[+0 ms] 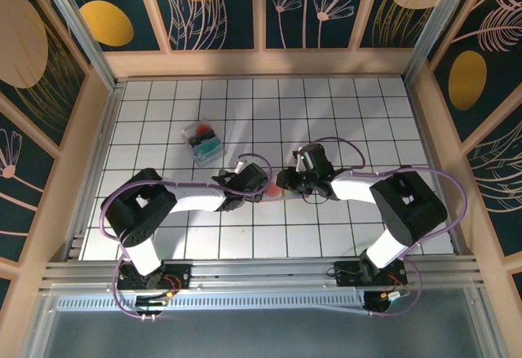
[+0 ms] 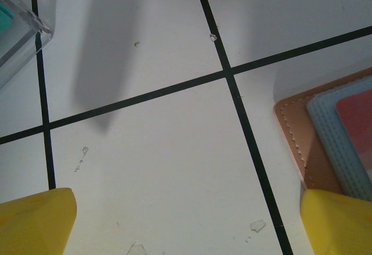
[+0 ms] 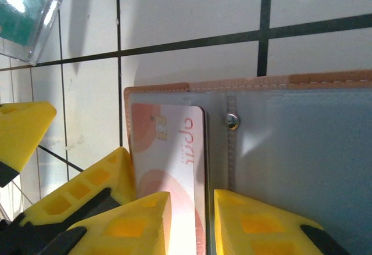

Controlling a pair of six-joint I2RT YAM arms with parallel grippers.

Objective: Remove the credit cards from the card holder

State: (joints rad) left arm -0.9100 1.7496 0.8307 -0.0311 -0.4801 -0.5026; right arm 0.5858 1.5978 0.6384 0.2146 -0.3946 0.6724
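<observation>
Your card holder (image 3: 302, 150) lay open mid-worktop (image 1: 342, 105), btwn both arms. One credit card (image 3: 174, 144), pink-red w/ a chip, sat in the pocket at the holder's left end. Your right gripper (image 3: 192, 226) was part open, its tips parted either side of that card's right edge. Your left gripper (image 2: 186, 223) was spread wide, one finger (image 2: 337, 220) at the holder's corner. A clear box (image 1: 202, 142) sat far-left, well apart.

Clear plastic box (image 1: 202, 142) on gridded table (image 1: 342, 113)
</observation>
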